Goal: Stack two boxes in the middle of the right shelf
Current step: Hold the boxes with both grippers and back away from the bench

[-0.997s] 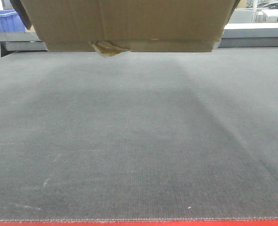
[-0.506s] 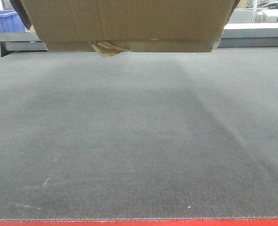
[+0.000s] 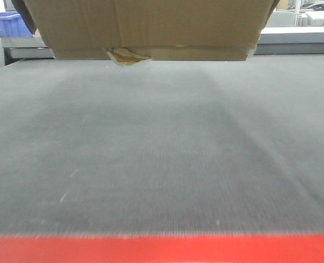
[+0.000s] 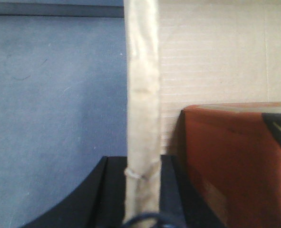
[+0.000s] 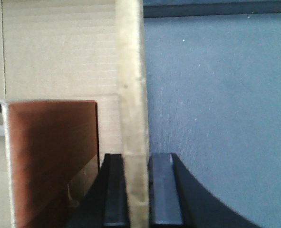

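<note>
Holding brown corrugated cardboard box [image 3: 151, 27] above grey carpeted platform [image 3: 162, 153], L gripper [image 4: 141, 166] + R gripper [image 5: 135, 159] clenched on its walls; no shelf visible, stacking not yet done.

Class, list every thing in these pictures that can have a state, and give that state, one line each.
Box: open at the top, gripped by both tools.
Left tool: shut on a box wall.
Right tool: shut on a box wall.
Tape: peeled, hanging loose from the box's lower edge.
Reddish-brown thing: inside the box.
</note>
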Robot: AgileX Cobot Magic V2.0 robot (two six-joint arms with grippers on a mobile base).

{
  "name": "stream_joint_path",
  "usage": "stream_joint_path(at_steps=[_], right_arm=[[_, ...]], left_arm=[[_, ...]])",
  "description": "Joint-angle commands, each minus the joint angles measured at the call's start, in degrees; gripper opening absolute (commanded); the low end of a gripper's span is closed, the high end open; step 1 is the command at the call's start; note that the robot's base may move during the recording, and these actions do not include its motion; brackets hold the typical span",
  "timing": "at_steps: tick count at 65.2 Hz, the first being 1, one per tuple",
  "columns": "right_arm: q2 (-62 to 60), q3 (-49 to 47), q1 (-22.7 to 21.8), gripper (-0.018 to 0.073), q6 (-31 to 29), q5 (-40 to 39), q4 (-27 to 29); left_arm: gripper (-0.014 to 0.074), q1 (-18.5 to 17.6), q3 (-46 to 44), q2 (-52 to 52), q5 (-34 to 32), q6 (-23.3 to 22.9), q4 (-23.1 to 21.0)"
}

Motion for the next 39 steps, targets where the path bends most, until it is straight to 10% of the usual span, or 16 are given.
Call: stream_joint_path(at_steps=[1, 39], right_arm=[[-0.65, -0.88, -0.78, -0.0151, 0.2, -1.19, -3.07], [0.94, -0.88, -0.78, -0.0151, 0.2, -7.91, -3.07]], left_arm=[[-0.0111, 0.7, -0.67, -0.94, -1.76, 0.61, 2.21], [-0.0111, 0.7, -0.67, -0.94, -1.86, 0.61, 2.24]])
